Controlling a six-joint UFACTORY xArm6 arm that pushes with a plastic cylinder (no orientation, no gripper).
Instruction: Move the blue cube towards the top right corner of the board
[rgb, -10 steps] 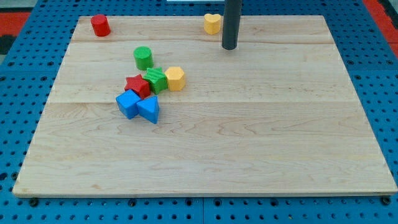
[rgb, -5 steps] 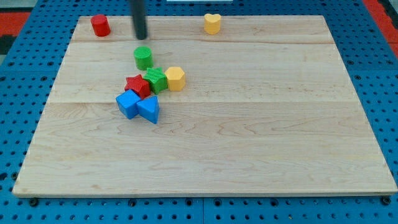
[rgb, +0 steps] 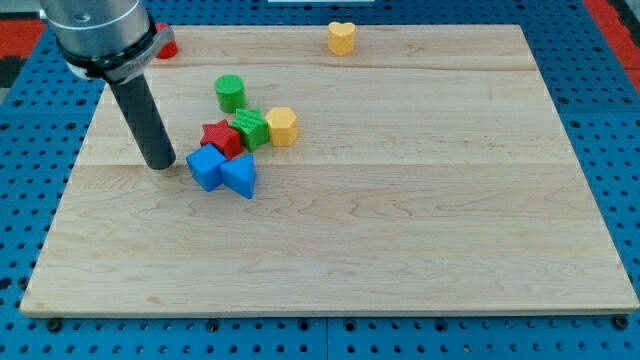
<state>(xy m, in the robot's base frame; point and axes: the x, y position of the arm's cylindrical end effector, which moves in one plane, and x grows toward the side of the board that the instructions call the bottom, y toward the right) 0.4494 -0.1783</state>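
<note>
The blue cube (rgb: 205, 168) lies left of the board's middle, in a cluster. A blue triangular block (rgb: 240, 175) touches its right side, and a red star block (rgb: 221, 138) touches its upper right. My tip (rgb: 159, 164) rests on the board just left of the blue cube, with a small gap between them. The dark rod rises up and to the left from the tip. The board's top right corner (rgb: 520, 30) is far off to the right.
A green star block and a yellow hexagonal block (rgb: 282, 126) sit in the cluster, a green cylinder (rgb: 230, 92) above them. A yellow heart block (rgb: 342, 38) lies at the top edge. A red cylinder (rgb: 166, 43) is partly hidden behind the arm at top left.
My tip has swept from the top middle of the board leftwards, then down to the blue cube's left side. No block has moved.
</note>
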